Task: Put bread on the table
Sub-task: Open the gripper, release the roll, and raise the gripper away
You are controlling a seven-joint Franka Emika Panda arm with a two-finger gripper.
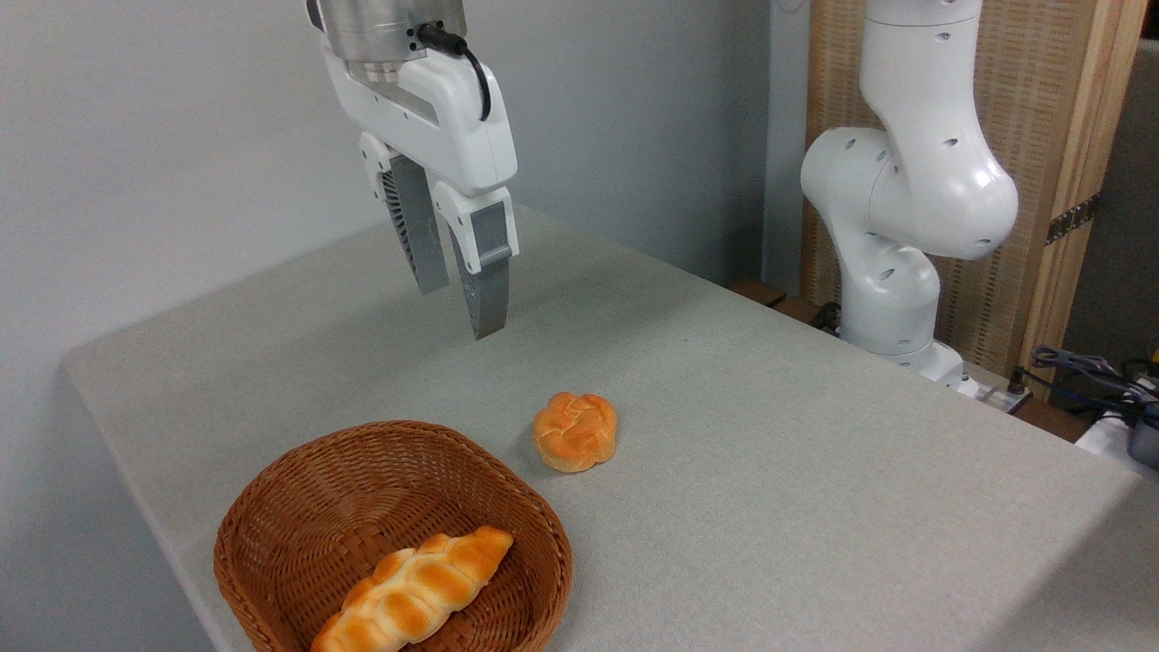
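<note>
The bread (pixel 575 431) sits on the table (pixel 770 471) at centre frame, just beside the wicker basket (pixel 272 507) at lower left, which holds a braided loaf (pixel 416 589). The gripper (pixel 462 308) hangs empty at upper left — jaws seemingly parted wide. Lift straight away — nothing needs regrasping.

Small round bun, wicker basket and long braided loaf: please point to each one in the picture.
small round bun (pixel 575 431), fixed camera view, centre of its glazed top.
wicker basket (pixel 299 471), fixed camera view, on its far-left rim.
long braided loaf (pixel 418 586), fixed camera view, middle of its upper crust.
</note>
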